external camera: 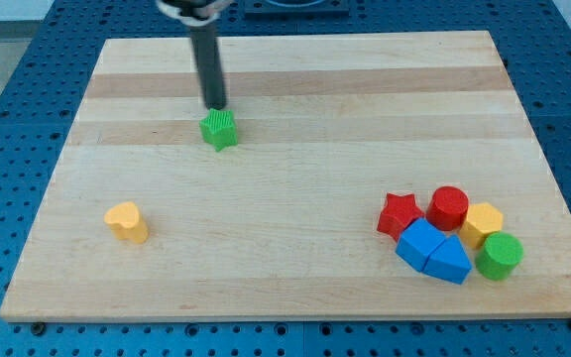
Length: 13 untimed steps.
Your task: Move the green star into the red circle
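1. No hand shows on my arm; it ends in a dark rod, upright, and my tip [215, 106] sits just above the green star [220, 130], about touching it.
2. The green star lies upper left of centre on the worktop [295, 178], well apart from the red circle [449, 207].
3. The red circle sits in the lower-right cluster, beside the red star [399, 214] and a yellow block [483, 222].
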Motion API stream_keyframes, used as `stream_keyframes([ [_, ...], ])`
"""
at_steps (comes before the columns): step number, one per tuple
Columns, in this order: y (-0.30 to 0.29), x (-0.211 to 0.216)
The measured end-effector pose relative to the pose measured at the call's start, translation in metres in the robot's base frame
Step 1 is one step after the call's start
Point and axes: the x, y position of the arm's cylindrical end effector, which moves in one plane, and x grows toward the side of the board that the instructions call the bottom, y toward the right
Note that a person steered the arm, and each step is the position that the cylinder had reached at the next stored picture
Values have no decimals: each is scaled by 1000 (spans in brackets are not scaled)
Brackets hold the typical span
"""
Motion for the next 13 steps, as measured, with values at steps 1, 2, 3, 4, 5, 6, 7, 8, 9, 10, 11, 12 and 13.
stream_keyframes([
  [1, -2, 7],
  [2, -2, 42],
  [3, -2, 48],
  [4, 9, 48],
  [5, 53, 48],
  [6, 100, 48],
  [7, 146, 63],
  [8, 168, 81],
  [9, 168, 81],
  [10, 155, 69],
  [11, 125, 57],
  [12, 95, 58],
  [13, 78, 71],
])
